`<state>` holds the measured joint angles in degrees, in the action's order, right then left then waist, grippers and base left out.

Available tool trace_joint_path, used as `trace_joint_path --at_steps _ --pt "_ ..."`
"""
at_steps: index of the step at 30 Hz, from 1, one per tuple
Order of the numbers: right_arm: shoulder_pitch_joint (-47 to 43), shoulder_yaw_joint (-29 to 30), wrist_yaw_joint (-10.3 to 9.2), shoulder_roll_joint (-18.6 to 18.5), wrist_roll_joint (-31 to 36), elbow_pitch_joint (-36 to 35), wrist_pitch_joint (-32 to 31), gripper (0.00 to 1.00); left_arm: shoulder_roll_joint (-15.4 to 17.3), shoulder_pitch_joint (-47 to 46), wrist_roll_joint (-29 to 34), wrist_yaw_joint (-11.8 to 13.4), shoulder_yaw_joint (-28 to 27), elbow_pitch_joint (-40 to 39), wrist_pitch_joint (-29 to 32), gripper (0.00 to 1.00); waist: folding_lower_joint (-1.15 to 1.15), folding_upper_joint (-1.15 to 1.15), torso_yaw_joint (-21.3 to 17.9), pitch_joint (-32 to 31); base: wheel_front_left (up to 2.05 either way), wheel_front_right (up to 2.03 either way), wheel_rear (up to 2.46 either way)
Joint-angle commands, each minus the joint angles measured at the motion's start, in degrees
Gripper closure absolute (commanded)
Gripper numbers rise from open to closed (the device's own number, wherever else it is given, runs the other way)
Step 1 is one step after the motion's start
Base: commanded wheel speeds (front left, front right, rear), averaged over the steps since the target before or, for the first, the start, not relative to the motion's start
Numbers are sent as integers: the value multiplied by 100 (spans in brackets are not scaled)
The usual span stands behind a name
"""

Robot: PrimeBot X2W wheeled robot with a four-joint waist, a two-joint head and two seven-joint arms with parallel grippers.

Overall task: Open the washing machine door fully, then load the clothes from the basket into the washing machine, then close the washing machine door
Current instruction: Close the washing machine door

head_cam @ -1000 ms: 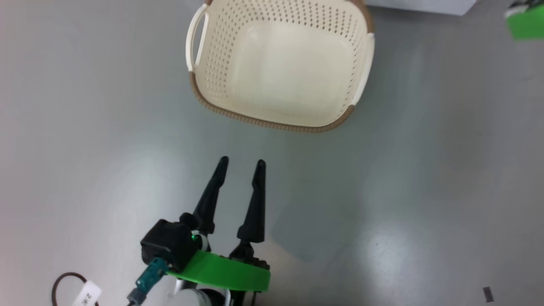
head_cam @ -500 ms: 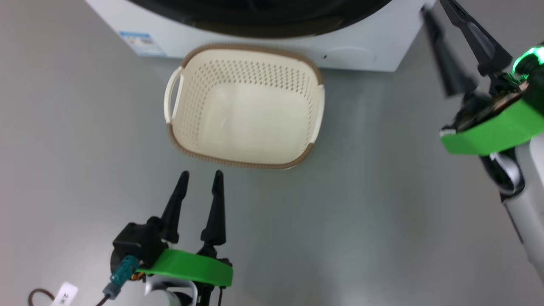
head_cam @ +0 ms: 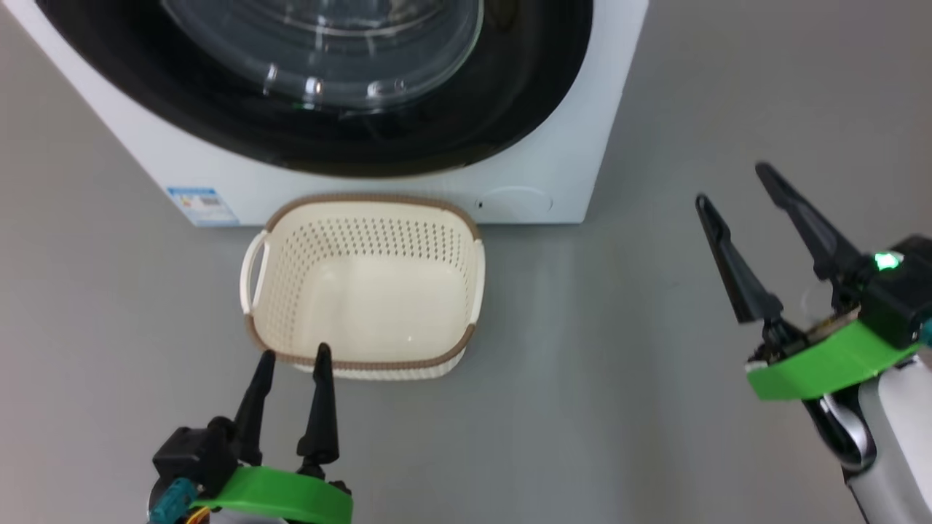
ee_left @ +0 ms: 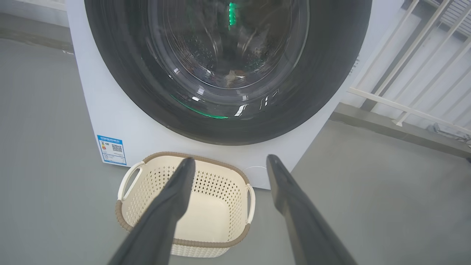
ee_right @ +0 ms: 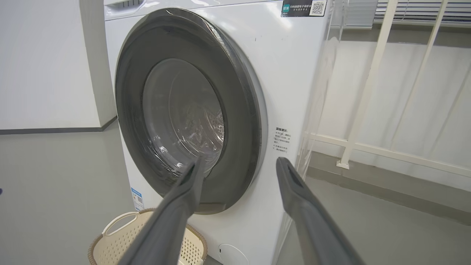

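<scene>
On the washer front, above the empty basket on the floor, we list the door, apparently shut: rigid, likely heavy, glossy rim probably slick, glass bowl fragile, best taken at the rim's edge; left gripper and right gripper both spread, empty.

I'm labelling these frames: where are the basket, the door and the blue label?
basket [head_cam: 364,236]: head view, far perforated wall.
door [head_cam: 182,109]: head view, black rim.
blue label [ee_left: 112,149]: left wrist view, sticker's middle.
</scene>
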<state>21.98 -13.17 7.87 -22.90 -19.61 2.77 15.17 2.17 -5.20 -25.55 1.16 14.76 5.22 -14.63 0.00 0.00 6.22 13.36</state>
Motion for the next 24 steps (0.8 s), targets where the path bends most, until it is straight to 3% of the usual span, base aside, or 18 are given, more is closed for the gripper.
trace_joint_path --at_steps 1,24 --pt "-160 -33 -38 -2 78 -166 -17 0 71 10 53 -36 -223 -94 -37 0 0 0 -321 -440 0 0 0" --pt "-2131 1101 -38 599 541 -435 -17 0 71 402 271 -260 -692 163 -37 0 0 0 -560 -1065 0 0 0"
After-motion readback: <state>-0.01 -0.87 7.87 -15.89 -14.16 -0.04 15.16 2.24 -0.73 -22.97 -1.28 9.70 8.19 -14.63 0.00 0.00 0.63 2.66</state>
